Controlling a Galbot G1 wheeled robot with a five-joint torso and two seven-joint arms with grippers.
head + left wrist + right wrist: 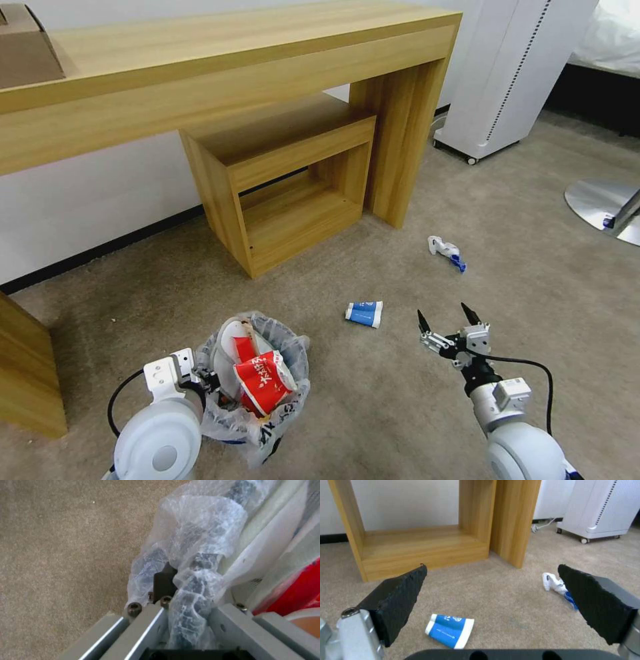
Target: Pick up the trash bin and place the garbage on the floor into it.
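The left gripper (203, 381) is pinching the rim of the trash bin (257, 427), low on the robot's left side. In the left wrist view, its grey fingers (146, 627) are pressed onto the rim, with the crinkly white bag (200, 542) bunched between them. The bag is bearing black print on its outside, but the print is too crumpled to read.

The bin is sitting full. A red and white carton (263, 383) is poking out of the top, touching the rim. It is carrying white characters on the red side, too small to read. A white slipper (230, 340) and a wooden stick (248, 330) are lying in the bin behind it.

Behind the bin, a long wooden desk (220, 73) is standing against the wall, with a small wooden shelf (287, 180) tucked under it.

A blue and white packet (364, 313) is lying on the beige carpet floor (373, 400), between the bin and the right gripper. It is showing a round white logo and a thin white line of words, too small to read.

The right gripper (448, 319) is hanging just above the floor with its black fingers (400, 597) spread wide apart, holding nothing. The packet is lying near it, just ahead.

Farther back on the right, a crumpled white and blue wrapper (447, 251) is lying on the floor, well apart from the packet. A white machine on wheels (507, 73) is standing behind it.
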